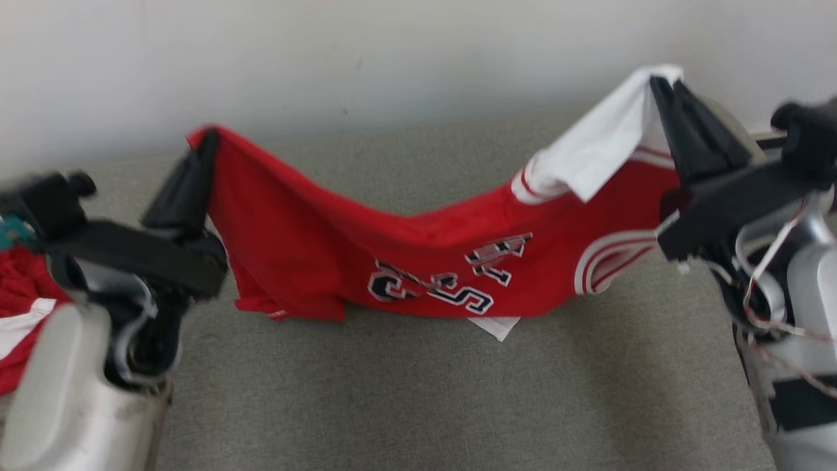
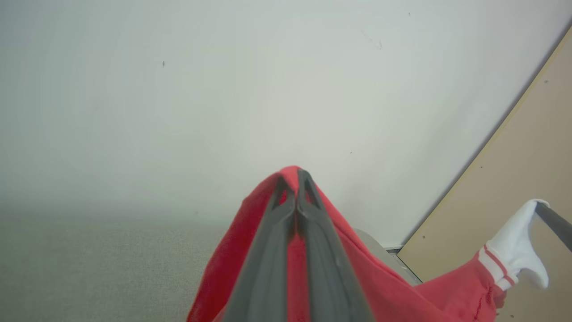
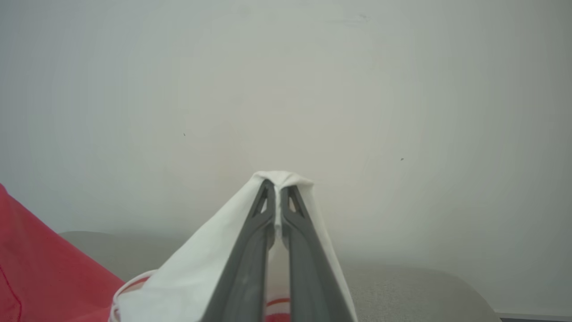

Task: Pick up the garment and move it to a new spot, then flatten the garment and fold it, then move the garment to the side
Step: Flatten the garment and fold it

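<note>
- Garment [image 1: 418,261]: red jersey with white trim and dark lettering, strung between both grippers over a grey padded surface [image 1: 425,405]. The middle sags. The lower edge is at or just above the surface, can't tell which.
- Far left: another red-and-white cloth [image 1: 19,307] beside the left arm, partly hidden and blurred.
- Left gripper [image 1: 201,147]: fingers pressed together, pinching the garment's red corner. In the left wrist view, red fabric wraps over the tips.
- Centre: the lettering is upside down in the head view. A small white flap [image 1: 497,326] pokes out under the lower edge.
- Right gripper [image 1: 664,85]: fingers pressed together on the garment's white part, higher in the head view than the left end. In the right wrist view, white fabric drapes over the tips.
- Behind: a pale wall [image 1: 392,52]. A tan board [image 2: 527,170] at the right of the left wrist view.
</note>
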Robot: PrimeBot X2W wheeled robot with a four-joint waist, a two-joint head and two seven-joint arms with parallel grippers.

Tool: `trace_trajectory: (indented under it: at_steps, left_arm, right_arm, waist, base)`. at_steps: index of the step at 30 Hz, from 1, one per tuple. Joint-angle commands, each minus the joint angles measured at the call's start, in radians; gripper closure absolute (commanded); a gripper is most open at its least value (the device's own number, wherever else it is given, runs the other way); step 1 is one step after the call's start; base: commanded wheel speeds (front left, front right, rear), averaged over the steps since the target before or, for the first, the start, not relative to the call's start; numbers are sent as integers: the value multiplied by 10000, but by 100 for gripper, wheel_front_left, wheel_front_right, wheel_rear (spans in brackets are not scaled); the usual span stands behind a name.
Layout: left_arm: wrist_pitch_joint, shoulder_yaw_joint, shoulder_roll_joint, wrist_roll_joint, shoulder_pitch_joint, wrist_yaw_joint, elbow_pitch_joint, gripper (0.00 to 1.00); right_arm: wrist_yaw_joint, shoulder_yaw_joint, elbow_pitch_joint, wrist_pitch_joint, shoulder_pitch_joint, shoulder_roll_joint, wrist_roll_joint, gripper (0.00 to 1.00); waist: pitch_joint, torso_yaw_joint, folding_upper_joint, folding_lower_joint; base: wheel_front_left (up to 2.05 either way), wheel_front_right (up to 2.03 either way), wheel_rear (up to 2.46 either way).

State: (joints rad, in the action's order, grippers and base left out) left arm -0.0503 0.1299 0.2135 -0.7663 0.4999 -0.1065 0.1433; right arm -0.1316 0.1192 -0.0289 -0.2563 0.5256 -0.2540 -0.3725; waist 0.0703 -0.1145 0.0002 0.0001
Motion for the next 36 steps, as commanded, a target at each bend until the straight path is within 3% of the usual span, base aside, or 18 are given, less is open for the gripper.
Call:
trace_trajectory:
  at_steps: [1, 2, 9, 15, 16, 20, 26, 30, 36]
  left_arm:
    - [-192, -175, 144, -91, 915, 113, 79, 100]
    - [-192, -175, 144, -91, 915, 113, 79, 100]
    - [-201, -612, 833, 395, 4781, 344, 747, 100]
    - [1451, -810, 951, 1180, 7283, 347, 1587, 100]
    - [1944, -803, 955, 1335, 7937, 274, 1804, 100]
    - [2736, -859, 978, 1556, 9151, 139, 2129, 100]
    - [3102, -1171, 804, 1493, 9862, -42, 2377, 100]
    - [3157, -1391, 607, 1552, 8893, -189, 2376, 100]
    - [3146, -1076, 389, 1237, 6801, -230, 1971, 100]
  right_arm:
    - [19, 188, 495, -52, 1058, -19, -259, 100]
    - [19, 188, 495, -52, 1058, -19, -259, 100]
    - [18, 338, 3102, 622, 5961, 154, -578, 100]
    - [19, -840, 4933, 2886, 9200, 757, 144, 100]
    - [19, -1283, 5300, 3665, 9947, 945, 550, 100]
    - [19, -1931, 5630, 4816, 11128, 989, 1187, 100]
    - [19, -2090, 5159, 5209, 11413, 855, 2175, 100]
    - [19, -1472, 4747, 5204, 10210, 830, 2128, 100]
    - [19, -521, 4182, 5203, 8073, 255, 1459, 100]
  waist:
    - [1792, -475, -2, -1]
    - [1792, -475, -2, -1]
    - [4330, -625, -2, -1]
    - [5372, -508, -2, -1]
    - [5492, -459, -2, -1]
    - [5770, -358, -2, -1]
    - [6445, -246, -2, -1]
    - [6746, -116, -2, -1]
    - [6235, 57, -2, -1]
  base:
    - [0, 0, 0]
    - [0, 0, 0]
    - [0, 0, 0]
    - [0, 0, 0]
    - [0, 0, 0]
    - [0, 0, 0]
    - [0, 0, 0]
    - [0, 0, 0]
    - [0, 0, 0]
